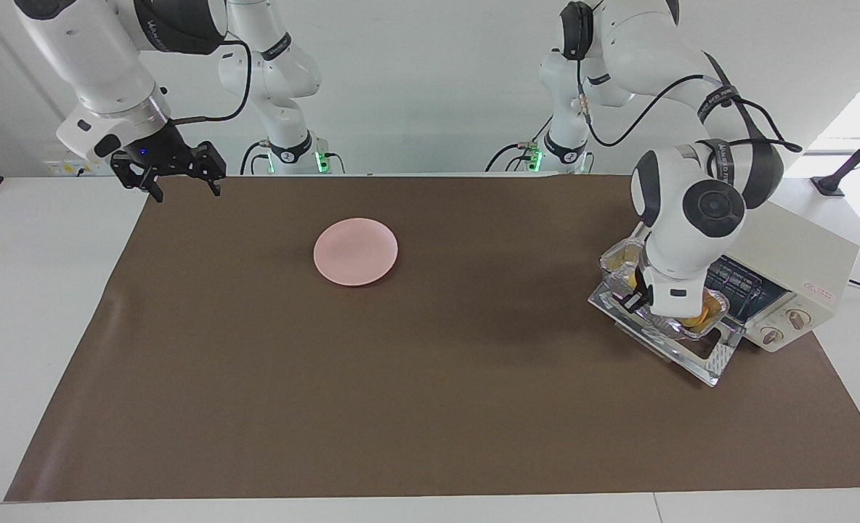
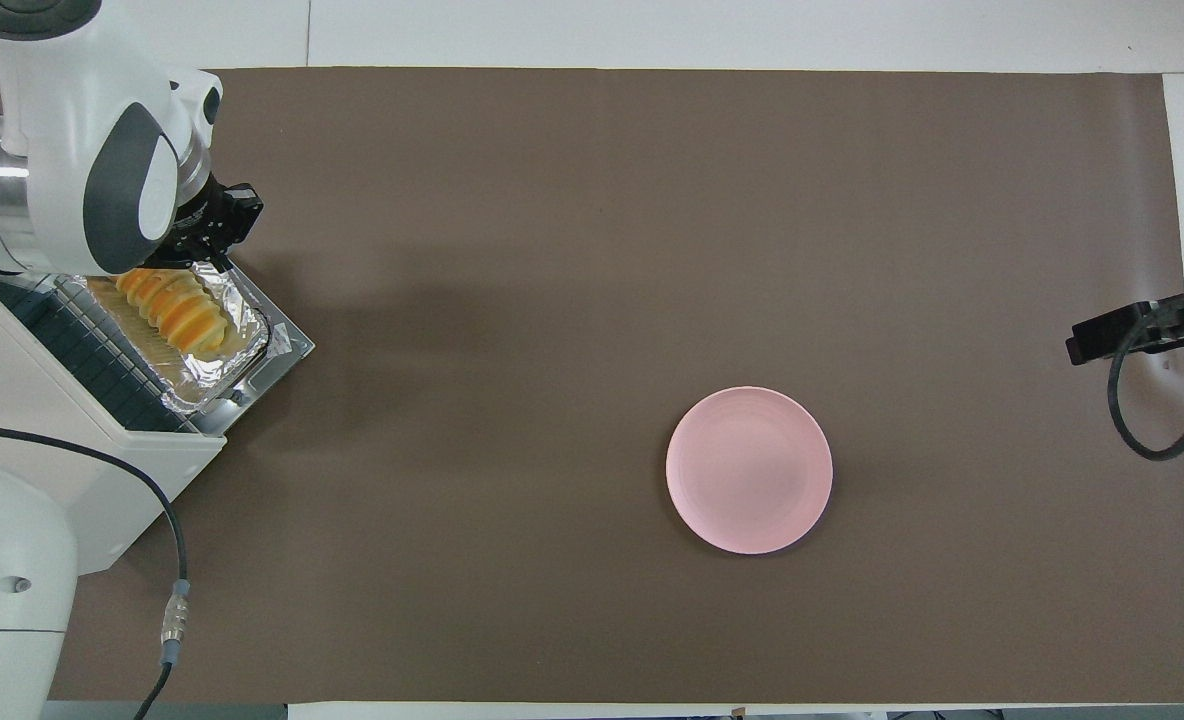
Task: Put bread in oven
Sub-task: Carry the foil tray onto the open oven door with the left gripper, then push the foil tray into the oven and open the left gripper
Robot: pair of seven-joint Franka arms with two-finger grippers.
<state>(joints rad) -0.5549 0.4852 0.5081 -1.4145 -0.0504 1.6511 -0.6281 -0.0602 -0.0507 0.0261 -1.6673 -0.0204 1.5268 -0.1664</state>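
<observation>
The left end effector sits low at the right of the facing view, at the foil tray on the oven's dropped door — whether its fingers are parted or pinching I cannot tell. The bread lies in that tray. The right end effector waits open, upper left, and a pink plate sits mid-counter

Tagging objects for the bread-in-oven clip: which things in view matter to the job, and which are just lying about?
In the job:
- golden ridged bread loaf
- crinkled silver foil tray holding it, on the open door
- boxy cream-white toaster oven
- left end effector, at the tray

Lying about:
- round pink plate
- brown table mat
- right end effector, waiting
</observation>
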